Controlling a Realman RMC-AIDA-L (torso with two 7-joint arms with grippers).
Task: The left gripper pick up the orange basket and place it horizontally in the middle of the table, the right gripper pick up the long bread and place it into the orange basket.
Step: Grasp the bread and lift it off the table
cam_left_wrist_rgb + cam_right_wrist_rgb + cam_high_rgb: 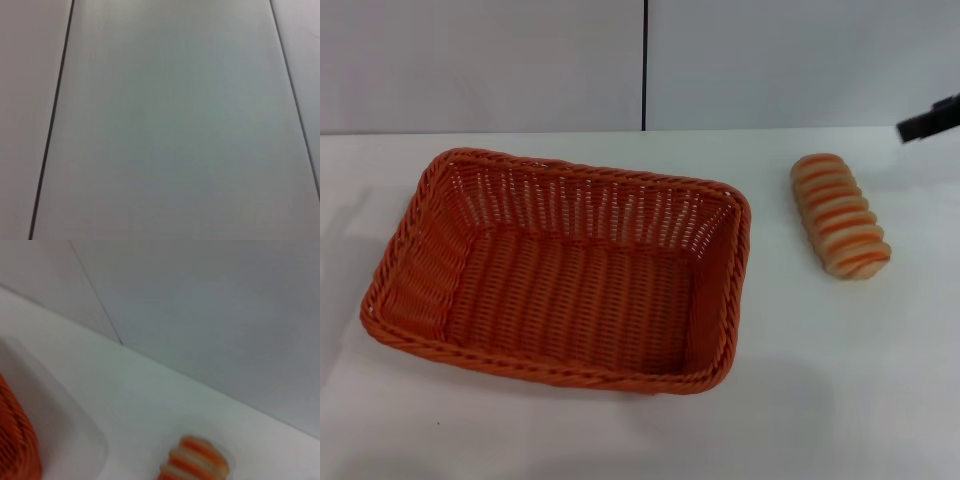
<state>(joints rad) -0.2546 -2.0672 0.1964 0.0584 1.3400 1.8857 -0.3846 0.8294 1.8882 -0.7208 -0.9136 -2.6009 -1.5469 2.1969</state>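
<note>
Right gripper is barely in the head view, just a black tip poking in from the right edge, up over the far right part of the table. Only that sliver shows, so honestly I can't tell if its fingers are apart or together. It sits past the far end of the long bread and off to the right, not touching it.

That bread lies flat on the white tabletop, right of the orange basket, with a clear strip of table between them. It's angled a bit, far end leaning toward the basket, near end pointing toward the right. Tan loaf, orange-brown stripes across it, rounded ends.

Orange basket rests on the table left of centre, open side up, long side running roughly left to right but slightly skewed. Nothing inside it.

From the right wrist view you get the striped bread low in the shot and a bit of the basket's woven wall at the edge, both on the table.

Left gripper isn't visible anywhere; the left wrist view shows only plain grey wall panels with dark seams.
</note>
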